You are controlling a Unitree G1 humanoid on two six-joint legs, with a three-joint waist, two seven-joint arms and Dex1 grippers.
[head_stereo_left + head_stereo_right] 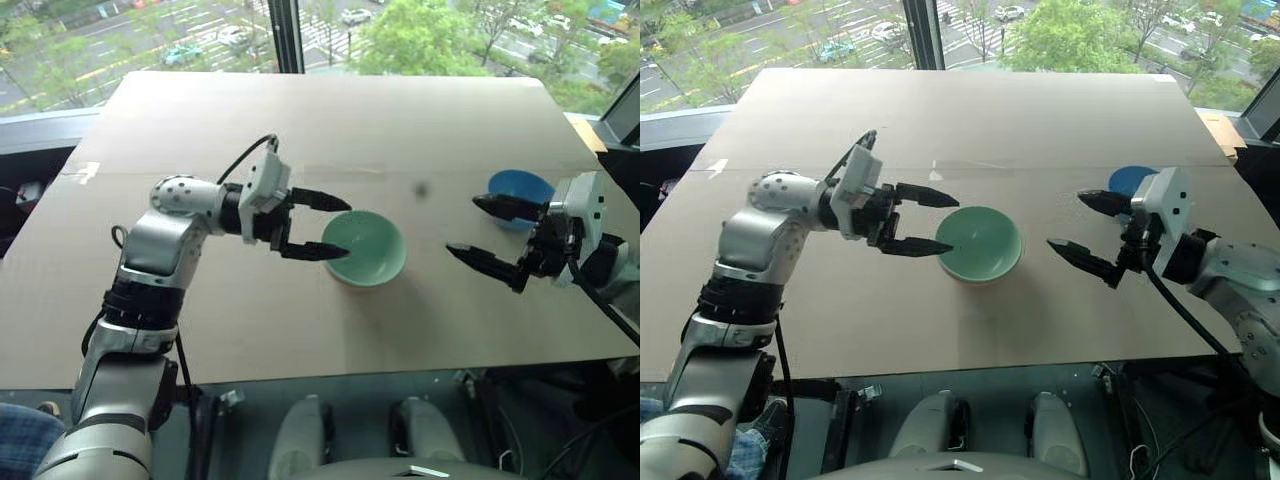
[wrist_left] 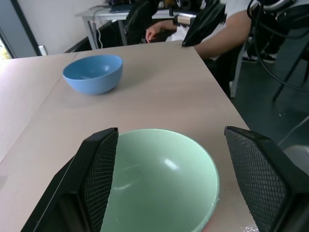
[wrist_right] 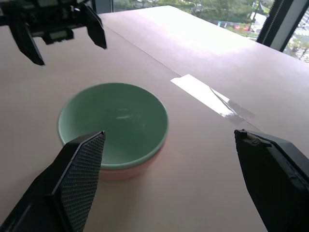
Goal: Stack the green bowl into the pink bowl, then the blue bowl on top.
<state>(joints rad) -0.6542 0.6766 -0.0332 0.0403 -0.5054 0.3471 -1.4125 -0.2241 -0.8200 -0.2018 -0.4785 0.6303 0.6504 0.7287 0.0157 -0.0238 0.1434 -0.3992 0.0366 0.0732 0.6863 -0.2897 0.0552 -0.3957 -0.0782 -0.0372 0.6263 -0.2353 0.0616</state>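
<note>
1. The green bowl [image 1: 366,247] already sits nested in the pink bowl [image 3: 140,169] mid-table, so your next target is likely the blue bowl [image 1: 520,192], standing apart at the right, just beyond your right gripper [image 1: 480,230]
2. Its fingers are spread wide and empty; straddle one wall of the blue bowl before closing
3. Your left gripper [image 1: 322,225] is also open, beside the stack; draw it clear of the cardboard-covered table [image 1: 330,120] centre before lowering the blue bowl level
</note>
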